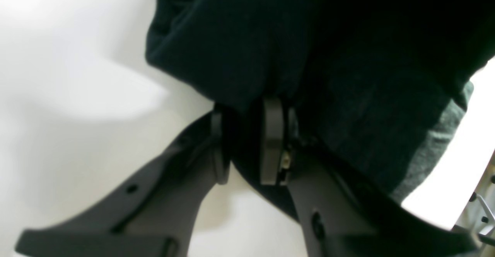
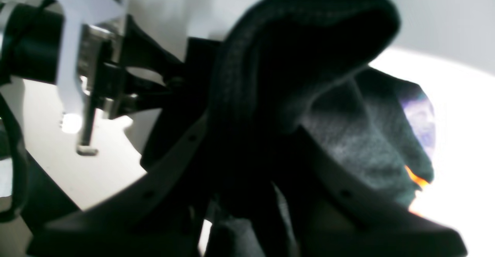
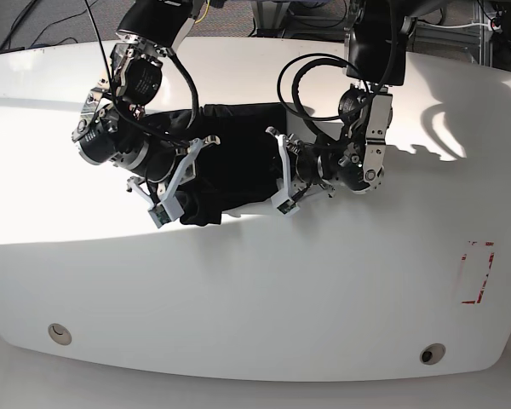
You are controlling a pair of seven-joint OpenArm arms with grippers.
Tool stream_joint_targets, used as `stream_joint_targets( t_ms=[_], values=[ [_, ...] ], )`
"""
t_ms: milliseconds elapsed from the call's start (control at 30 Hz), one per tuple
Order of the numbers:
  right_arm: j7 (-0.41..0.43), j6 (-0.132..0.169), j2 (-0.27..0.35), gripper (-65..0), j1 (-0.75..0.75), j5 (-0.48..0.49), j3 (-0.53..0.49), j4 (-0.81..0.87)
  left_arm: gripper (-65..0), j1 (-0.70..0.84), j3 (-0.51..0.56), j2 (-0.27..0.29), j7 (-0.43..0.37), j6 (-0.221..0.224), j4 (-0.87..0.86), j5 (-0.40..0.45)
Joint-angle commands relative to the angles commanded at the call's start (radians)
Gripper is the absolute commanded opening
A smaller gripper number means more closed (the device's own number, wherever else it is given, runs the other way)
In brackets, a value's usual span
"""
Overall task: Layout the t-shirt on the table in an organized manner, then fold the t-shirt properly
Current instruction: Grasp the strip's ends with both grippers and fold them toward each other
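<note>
Both of my grippers clamp the t-shirt (image 3: 230,158): left gripper (image 1: 247,145) and right gripper (image 2: 247,164) pinch bunched black fabric, which lies on the table (image 3: 264,290), well apart from its red dashed mark (image 3: 477,273).

No readable text, label, brand or number shows in any view. The only sign is a red dashed rectangle mark (image 3: 478,273) on the large glossy white table (image 3: 324,290), near that table's right edge in the base view.
</note>
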Motion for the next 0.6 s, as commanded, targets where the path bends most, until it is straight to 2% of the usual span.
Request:
stream_joint_targets(
  t_ms=[600],
  values=[
    [0.004,0.000,-0.009,-65.0,0.003,-0.002,-0.066,-0.063,-54.3,-0.020,0.000,0.000,-0.002,0.000,0.000,0.000]
  ],
)
